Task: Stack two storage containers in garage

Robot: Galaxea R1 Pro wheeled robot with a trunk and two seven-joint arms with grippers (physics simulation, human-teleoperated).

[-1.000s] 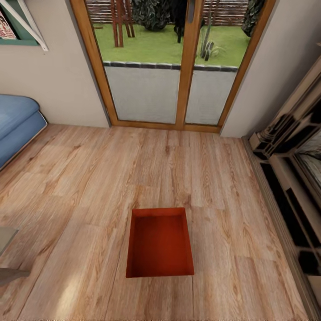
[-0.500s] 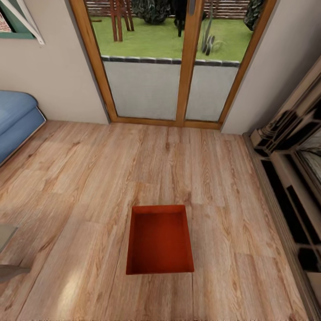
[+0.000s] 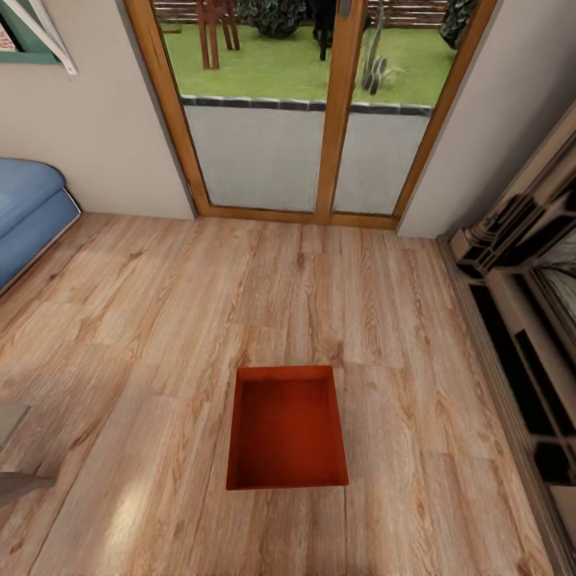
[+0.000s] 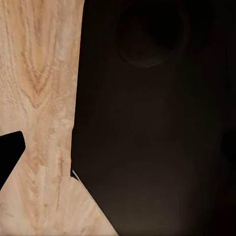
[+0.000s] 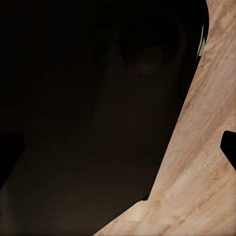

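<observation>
One orange-red storage container (image 3: 286,428) lies open-topped and empty on the light wood-plank flooring (image 3: 160,320) of the living room, low in the middle of the head view. The garage and its floor are out of view. In the left wrist view, my left gripper (image 4: 118,152) hangs over the planks beside the robot's dark body, its black fingertips (image 4: 11,152) wide apart with nothing between them. The right gripper (image 5: 118,147) is the same, with one fingertip (image 5: 229,147) at the picture's edge over wood. Both are open.
A wood-framed glass door (image 3: 320,152) to a garden closes the far wall. A blue sofa (image 3: 28,212) stands at the left and a dark shelf unit (image 3: 520,304) along the right wall. A grey edge (image 3: 12,448) juts in at the lower left.
The whole head picture has shifted slightly upward, so the camera has moved. The container lies in the same spot on the planks.
</observation>
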